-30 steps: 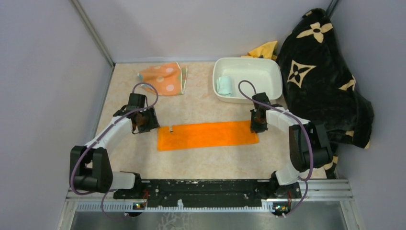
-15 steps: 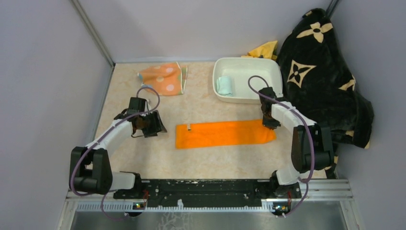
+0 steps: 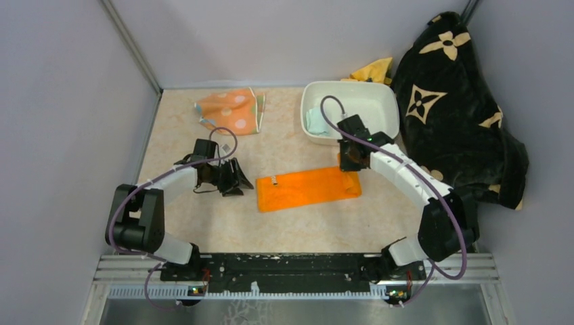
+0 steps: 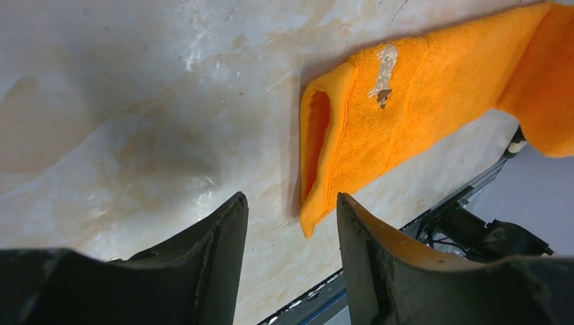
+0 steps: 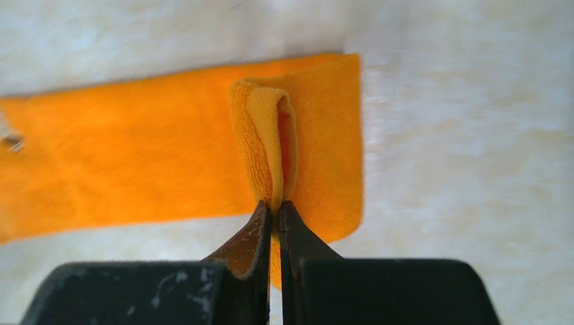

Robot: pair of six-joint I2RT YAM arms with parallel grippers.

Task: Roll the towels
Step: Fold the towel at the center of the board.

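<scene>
presently on table (image 3: 203, 223): three towels, one tub, two arms; the orange towel is the piece being worked.
black blanket (image 3: 453, 115): heaped against the right wall, apart from the work.
white tub (image 3: 348, 84): back of the table, just right of centre, just beyond the right arm.
orange towel (image 3: 304, 189): flat at mid-table between the two grippers; long axis runs left to right, right end a little farther from the bases; that end is lifted and doubled back over the strip.
dotted towel (image 3: 233, 112): far left, crumpled, well apart from both arms.
mint towel (image 3: 315, 122): inside the tub at its left end, compact, seemingly rolled.
right gripper (image 5: 275, 206): jaws closed tight on the doubled right edge of the orange towel; this arm holds the end where a roll would start.
left gripper (image 4: 291, 210): jaws parted wide, holding nothing; just off the towel's left end, not touching it.
tag (image 4: 384, 68): small, white, on the towel's top face near the left end.
key relation: the unrolled length lies leftward from the right gripper, so rolling likely runs along the long axis toward the left gripper.
</scene>
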